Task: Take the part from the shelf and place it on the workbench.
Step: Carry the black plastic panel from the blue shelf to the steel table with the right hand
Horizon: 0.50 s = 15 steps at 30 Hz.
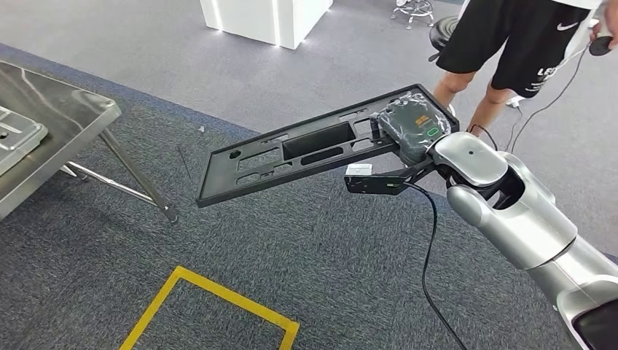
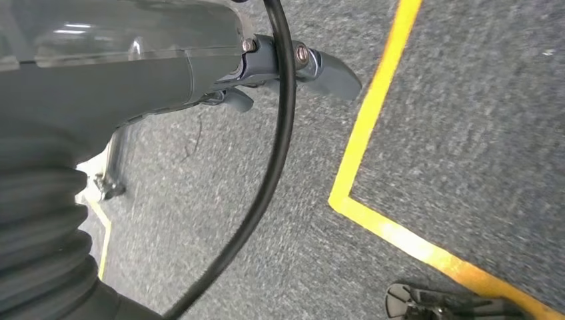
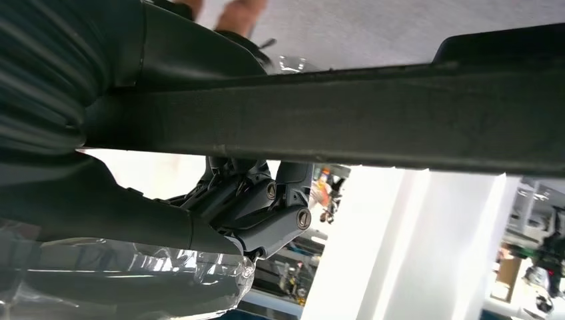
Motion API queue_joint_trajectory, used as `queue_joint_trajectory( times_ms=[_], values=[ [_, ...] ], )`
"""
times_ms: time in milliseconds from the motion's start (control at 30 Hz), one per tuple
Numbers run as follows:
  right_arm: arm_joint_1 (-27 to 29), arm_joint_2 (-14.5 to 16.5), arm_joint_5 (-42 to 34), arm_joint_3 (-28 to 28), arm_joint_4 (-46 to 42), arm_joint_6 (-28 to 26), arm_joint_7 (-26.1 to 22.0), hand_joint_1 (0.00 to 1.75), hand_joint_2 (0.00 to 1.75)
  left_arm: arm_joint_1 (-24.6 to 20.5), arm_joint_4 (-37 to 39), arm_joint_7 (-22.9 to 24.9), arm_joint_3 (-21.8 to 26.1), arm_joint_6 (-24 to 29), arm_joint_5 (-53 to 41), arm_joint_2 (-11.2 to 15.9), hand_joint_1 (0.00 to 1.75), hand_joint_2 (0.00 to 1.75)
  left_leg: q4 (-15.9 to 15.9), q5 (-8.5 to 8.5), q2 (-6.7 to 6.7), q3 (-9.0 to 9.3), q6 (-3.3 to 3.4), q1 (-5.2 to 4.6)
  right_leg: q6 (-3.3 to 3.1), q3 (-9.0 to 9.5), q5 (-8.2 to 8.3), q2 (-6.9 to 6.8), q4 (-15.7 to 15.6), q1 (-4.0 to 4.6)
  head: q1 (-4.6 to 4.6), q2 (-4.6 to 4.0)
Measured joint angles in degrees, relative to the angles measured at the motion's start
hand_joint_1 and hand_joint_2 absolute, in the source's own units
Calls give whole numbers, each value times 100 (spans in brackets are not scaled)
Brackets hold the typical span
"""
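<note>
Right robot hand (image 1: pixel 409 130) grips black part (image 1: pixel 306 149); fingers hidden; left robot hand (image 2: pixel 286 67) indistinct.

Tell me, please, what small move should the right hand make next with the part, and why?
Probably carry it left toward the workbench. The right hand holds the part by one end, in the air over the carpet, and the bench lies to the left, apart from it.
</note>
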Motion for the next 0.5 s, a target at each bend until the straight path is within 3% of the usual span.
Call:
queue_joint_trajectory(
  times_ms=[33,67,133,167,200,233,267,300,333,400,467,500],
  values=[
    [-9,11,-7,3,7,0,1,175,175,6,0,3,1,1,0,3,0,175,-17,9,-71,10,37,8,29,15,-16,-43,-6,-4,-1,0],
    [-18,25,-10,9,14,1,3,175,175,18,0,6,1,-1,2,5,0,175,-50,19,-142,31,66,18,57,25,-48,16,17,-20,0,0],
    [-45,63,5,35,29,4,39,175,175,17,0,13,3,-11,8,11,0,175,-112,46,-270,85,138,51,94,-104,-245,337,330,-51,1,0],
    [-56,96,32,59,48,7,79,175,175,6,0,13,4,-21,10,15,0,175,-123,50,-332,93,159,55,97,-273,-404,528,659,-66,1,0],
    [-63,147,71,91,77,8,128,175,175,-12,0,15,5,-31,11,19,0,175,-124,50,-397,96,178,57,97,-493,-568,631,1053,-69,1,0],
    [-64,218,121,132,124,7,184,175,175,-26,0,15,6,-41,11,25,0,175,-123,48,-471,99,185,57,98,-705,-671,671,1403,-70,1,0],
    [-64,310,174,184,182,3,233,175,175,-33,0,18,7,-55,11,27,0,175,-121,45,-549,106,186,57,99,-845,-666,684,1592,-74,1,0],
    [-64,408,223,236,241,-1,276,175,175,-37,0,20,7,-68,11,30,0,175,-116,41,-629,117,182,58,98,-880,-539,691,1563,-81,2,0],
    [-68,504,263,291,297,-5,309,175,175,-37,0,22,7,-81,11,32,0,175,-109,33,-712,132,171,61,94,-802,-314,714,1315,-93,2,0],
    [-92,658,301,385,381,-15,338,175,175,-42,0,25,7,-98,10,33,0,175,-72,4,-874,132,128,63,84,-494,131,959,541,-138,1,0],
    [-138,776,309,464,444,-33,349,175,175,-56,0,23,8,-103,8,45,0,175,-34,-4,-1020,69,68,84,85,-323,260,1202,98,-167,0,0],
    [-166,842,320,501,478,-40,356,175,175,-55,0,20,9,-103,4,52,0,175,-34,6,-1096,36,27,103,76,-309,232,1226,58,-160,1,0]
  ],
)
